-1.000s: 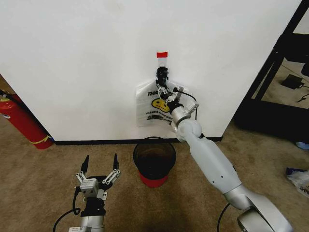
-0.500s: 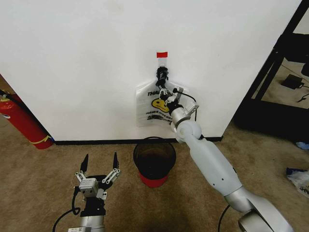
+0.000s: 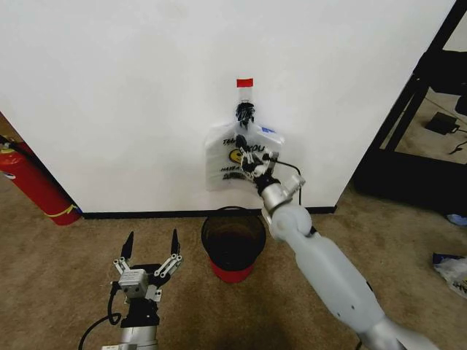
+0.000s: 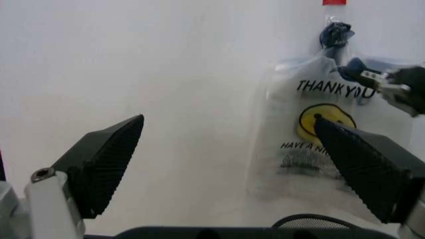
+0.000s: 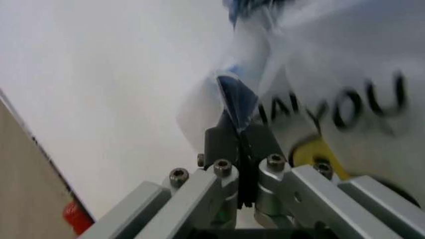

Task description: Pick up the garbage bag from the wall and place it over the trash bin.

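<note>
Lower now, crinkled garbage bag

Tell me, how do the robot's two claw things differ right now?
The right end effector is raised to the wall, while the left end effector is held back from it at about the same height. The right one's fingers are shut on a blue-edged fold of the garbage bag; the left one's fingers are spread wide and hold nothing. Both point toward the wall.
</note>
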